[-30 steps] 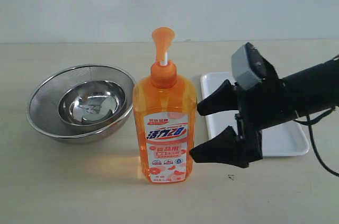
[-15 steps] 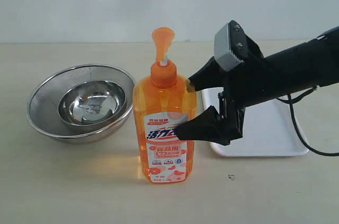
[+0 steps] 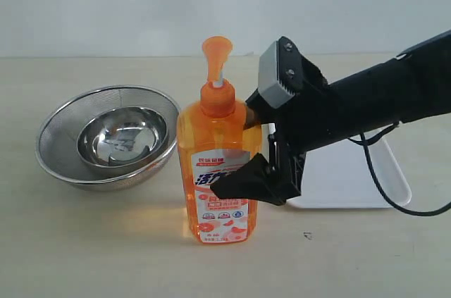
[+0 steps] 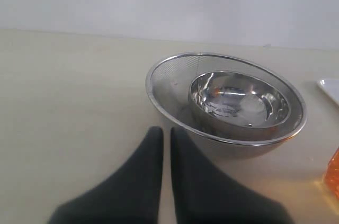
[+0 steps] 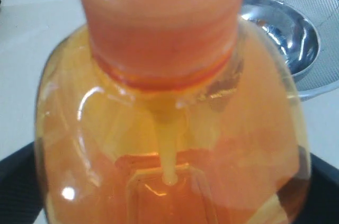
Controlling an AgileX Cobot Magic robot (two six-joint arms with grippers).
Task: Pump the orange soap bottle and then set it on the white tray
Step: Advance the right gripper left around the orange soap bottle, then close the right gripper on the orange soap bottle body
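Right gripper (image 3: 231,153) stands at its widest, and its jaws straddle the tall translucent orange soap bottle (image 3: 211,136). One black finger crosses the near face over the label and the other sits behind the far shoulder. Whether either pad touches the plastic cannot be told, and the bottle does not look clamped.

You have the bottle upright on the pale table (image 3: 106,256), about the middle of the scene. The flat rectangular white plastic tray (image 3: 352,178) lies just to its right, partly under your arm. The round steel mesh strainer bowl (image 3: 56,136), with a smaller steel bowl inside it, sits to the left.

Your left gripper (image 4: 163,131) has its fingers nearly together and holds nothing. It points at the strainer, on the left of the scene.

As for progress, judge it early. The orange pump head (image 3: 216,48) stands raised on its white stem with nothing on it, so no press is evident. The bottle is not on the tray either. By the look of it, you have the pumping, the grasp and the carry across to the right all left to do.
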